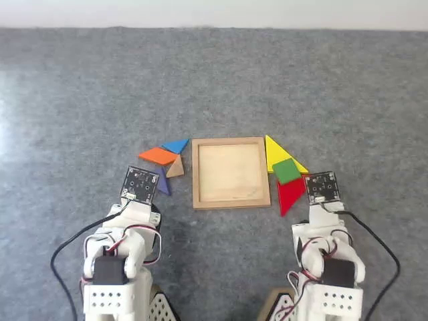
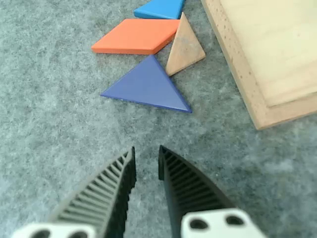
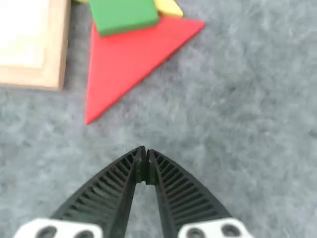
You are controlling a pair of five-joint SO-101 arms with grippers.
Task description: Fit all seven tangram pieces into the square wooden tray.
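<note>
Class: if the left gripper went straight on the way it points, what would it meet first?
Most likely the grey mat, just short of the purple-blue triangle, directly ahead of the left gripper; depth is unclear, so it might meet the triangle first.

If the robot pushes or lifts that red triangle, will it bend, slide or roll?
Likely stiff: the red triangle looks like a flat slab with crisp edges. It should not roll, lying flat on the mat, whose fuzzy surface may resist sliding. The green square seems to overlap its edge, so lifting may disturb that.
</note>
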